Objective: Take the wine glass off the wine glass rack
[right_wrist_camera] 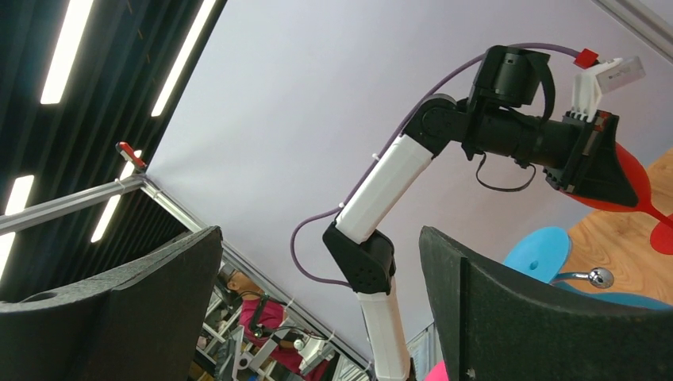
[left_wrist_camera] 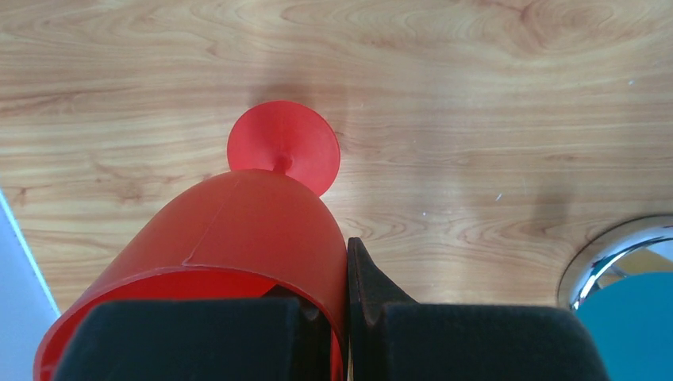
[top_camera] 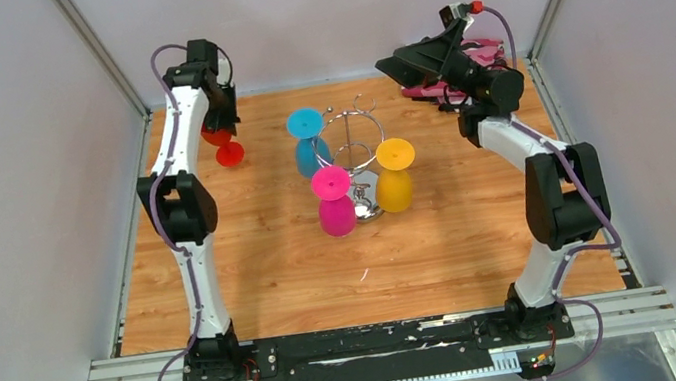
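The chrome wine glass rack (top_camera: 354, 125) stands mid-table. A blue glass (top_camera: 308, 140), a pink glass (top_camera: 334, 201) and a yellow glass (top_camera: 395, 177) hang on it with feet up. My left gripper (top_camera: 219, 125) is shut on the rim of a red wine glass (top_camera: 226, 146) at the back left, away from the rack. In the left wrist view one finger is inside the red bowl (left_wrist_camera: 238, 238) and one is outside; the foot (left_wrist_camera: 283, 147) points down at the table. My right gripper (top_camera: 393, 65) is open, empty and raised at the back right.
The rack's chrome base (left_wrist_camera: 615, 250) and the blue glass (left_wrist_camera: 635, 325) show at the lower right of the left wrist view. A pink object (top_camera: 487, 53) lies behind the right arm. White walls enclose the wooden table (top_camera: 275, 271) on three sides.
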### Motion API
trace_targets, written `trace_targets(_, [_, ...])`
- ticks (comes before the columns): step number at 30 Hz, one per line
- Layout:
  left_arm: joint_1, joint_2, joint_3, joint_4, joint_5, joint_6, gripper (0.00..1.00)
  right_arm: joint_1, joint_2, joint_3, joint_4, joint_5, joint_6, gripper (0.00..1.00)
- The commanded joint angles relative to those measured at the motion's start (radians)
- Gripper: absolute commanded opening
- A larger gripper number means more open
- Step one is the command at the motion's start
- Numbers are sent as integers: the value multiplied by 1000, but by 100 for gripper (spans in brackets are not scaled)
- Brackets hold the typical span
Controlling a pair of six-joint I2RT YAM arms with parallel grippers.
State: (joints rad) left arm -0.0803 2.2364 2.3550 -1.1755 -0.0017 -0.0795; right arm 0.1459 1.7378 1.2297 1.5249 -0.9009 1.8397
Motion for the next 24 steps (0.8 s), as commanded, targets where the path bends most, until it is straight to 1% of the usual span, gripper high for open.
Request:
trace_targets(1, [-16, 32, 6, -21, 30, 40, 0, -22, 13, -15, 44, -24, -5, 99])
trace_targets(5, [-20, 41, -37, -18, 22, 45, 0, -26, 16, -19, 46, -22, -7, 99])
trace_targets(12, [-24, 86, -2, -18, 36, 42, 0, -28, 23, -28, 52, -23, -7, 99])
trace_targets(18, [-23, 118, -26, -16, 53, 41, 0, -28, 24, -32, 52, -23, -11, 99])
trace_targets(24, [-23, 109, -42, -15, 37, 34, 0, -29, 31, -36, 53, -27, -18, 99])
